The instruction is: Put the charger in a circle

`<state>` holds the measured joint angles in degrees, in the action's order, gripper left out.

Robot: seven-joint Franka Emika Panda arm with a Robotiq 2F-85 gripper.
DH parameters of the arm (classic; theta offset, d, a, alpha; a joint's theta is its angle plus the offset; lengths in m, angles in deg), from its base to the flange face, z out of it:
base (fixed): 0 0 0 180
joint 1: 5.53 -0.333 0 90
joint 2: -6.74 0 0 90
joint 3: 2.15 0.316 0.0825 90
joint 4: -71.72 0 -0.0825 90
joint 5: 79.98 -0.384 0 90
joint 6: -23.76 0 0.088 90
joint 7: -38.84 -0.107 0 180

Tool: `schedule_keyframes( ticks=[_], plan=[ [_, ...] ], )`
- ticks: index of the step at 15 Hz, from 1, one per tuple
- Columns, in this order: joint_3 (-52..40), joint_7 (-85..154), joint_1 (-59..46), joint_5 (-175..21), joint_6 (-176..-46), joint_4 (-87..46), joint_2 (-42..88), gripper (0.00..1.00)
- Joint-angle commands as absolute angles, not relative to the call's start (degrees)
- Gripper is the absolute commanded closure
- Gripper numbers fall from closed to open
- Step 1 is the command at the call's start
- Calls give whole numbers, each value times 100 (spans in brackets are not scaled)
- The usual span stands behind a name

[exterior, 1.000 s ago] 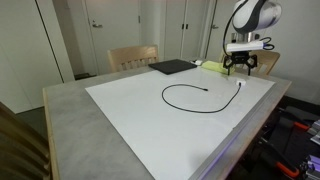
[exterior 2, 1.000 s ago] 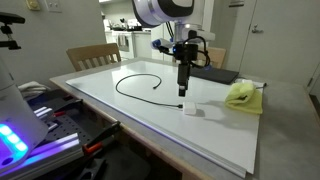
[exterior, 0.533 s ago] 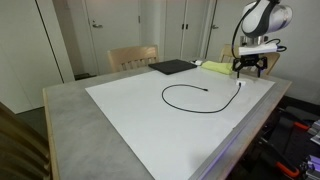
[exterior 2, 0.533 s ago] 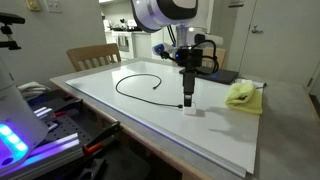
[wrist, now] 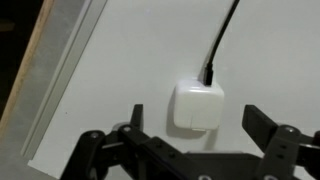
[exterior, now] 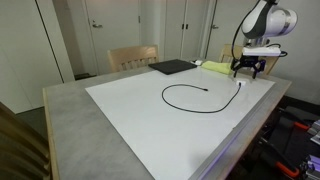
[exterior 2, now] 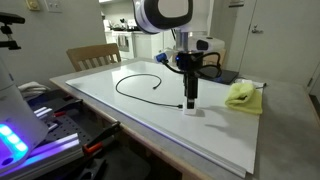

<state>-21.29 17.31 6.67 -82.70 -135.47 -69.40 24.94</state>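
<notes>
The charger (exterior: 190,96), a thin, flexible black cable, lies in an open loop mid-sheet on the matte white board (exterior: 130,115) covering the grey table (exterior: 65,110). Its tail plugs into a glossy, rounded-square white adapter (wrist: 196,106) near the board's edge. Pale doors (exterior: 100,30) stand behind. The gripper (wrist: 195,125) hovers over the adapter, jaws apart and empty. It has shifted slightly away from the yellow-green cloth (exterior 2: 240,95) since a second ago.

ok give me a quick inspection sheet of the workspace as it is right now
surface: large white sheet on grey table, lying flat
job's things: long thin black charger cable in an open loop, not a closed circle; white plug block at one end
clutter: flat black rectangular pad, yellow-green cloth at the sheet's edge
grippers: gripper open over the plug block, holding nothing
cables: only the charger on the sheet
surroundings: wooden chair, doors
</notes>
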Motion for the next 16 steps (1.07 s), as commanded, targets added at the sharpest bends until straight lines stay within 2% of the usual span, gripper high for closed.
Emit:
schedule_keyframes(
  ticks=[1, 16],
  plan=[
    [-1885, 2217, 895, -8785, -13740, -7029, 2457, 0],
    [-1730, 2566, 964, -9184, -13974, -7100, 2658, 0]
  ],
)
